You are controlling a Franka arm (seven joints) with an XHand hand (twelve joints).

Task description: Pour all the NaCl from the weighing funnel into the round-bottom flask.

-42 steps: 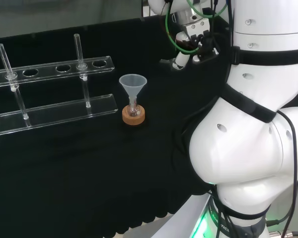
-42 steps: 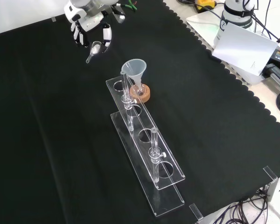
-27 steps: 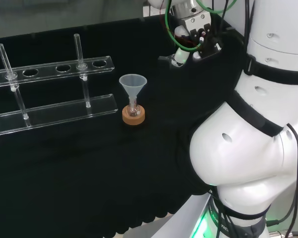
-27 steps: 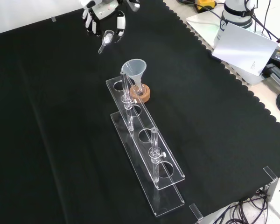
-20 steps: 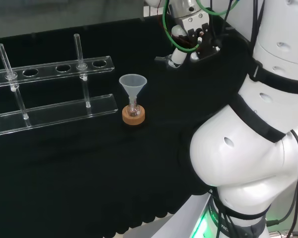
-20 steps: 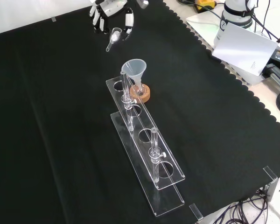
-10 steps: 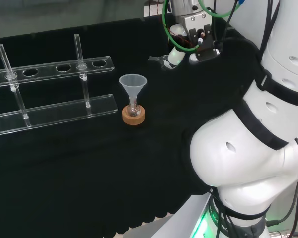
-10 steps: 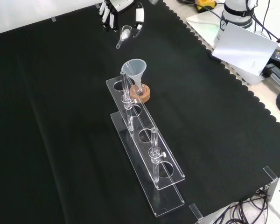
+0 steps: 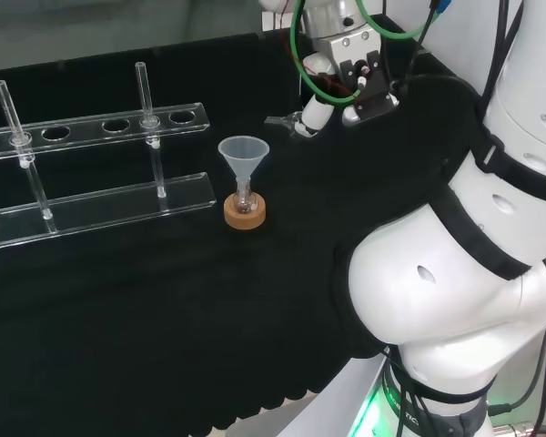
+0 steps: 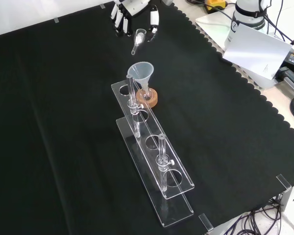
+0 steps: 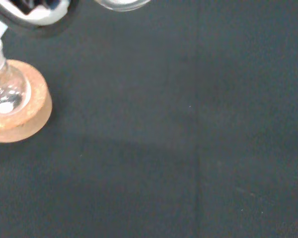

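Gripping weighing funnel (image 10: 137,41), hand (image 10: 132,12) aloft.

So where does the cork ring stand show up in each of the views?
Head view: cork ring stand near the middle, under the funnel, right of the rack.
Front view: cork ring stand above the middle, beside the rack's far end.
Wrist view: at the picture's edge, flask on it.
Shared landmark: the flask.

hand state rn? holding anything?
Hand: shut on the weighing funnel, held above the cloth, short of the funnel on the flask.
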